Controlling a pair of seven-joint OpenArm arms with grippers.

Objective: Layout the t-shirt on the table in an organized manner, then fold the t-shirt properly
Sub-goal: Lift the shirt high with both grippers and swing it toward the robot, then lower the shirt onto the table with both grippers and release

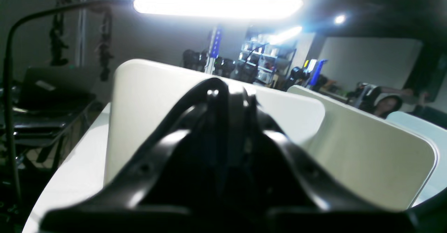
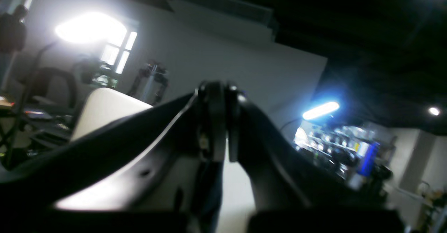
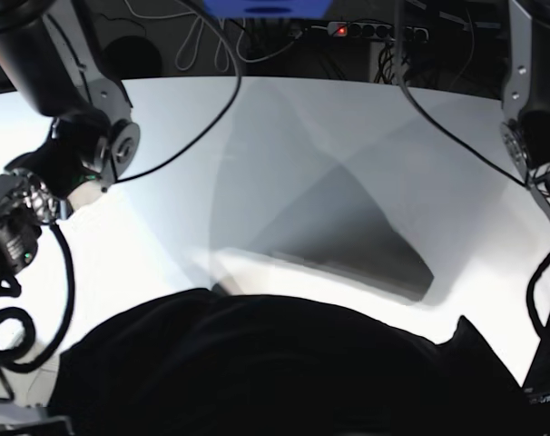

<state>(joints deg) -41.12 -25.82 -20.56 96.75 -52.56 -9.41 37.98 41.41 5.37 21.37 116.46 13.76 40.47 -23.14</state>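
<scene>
**Black t-shirt lifted in front of the base camera, both end effectors closed**

The t-shirt (image 3: 284, 372) fills the lower part of the base view as a dark, rounded mass, close to the lens and out of focus. It hangs between the camera and the tabletop (image 3: 293, 154), whose bare white surface spreads behind and above the cloth, with a grey shadow cast on it just above the fabric's upper edge.

In the left wrist view, the left end effector (image 1: 227, 96) has its black fingers pressed together, with dark material bunched between and below them; this looks like the t-shirt's fabric, though the picture is blurred. White rounded panels stand behind it.

In the right wrist view, the right end effector (image 2: 220, 121) is likewise closed, its fingers meeting at the tips, and a dark strip of cloth hangs down from between them.

In the base view both arms reach down past the shirt's upper edge at either side of the tabletop; the end effectors themselves are hidden there.
</scene>
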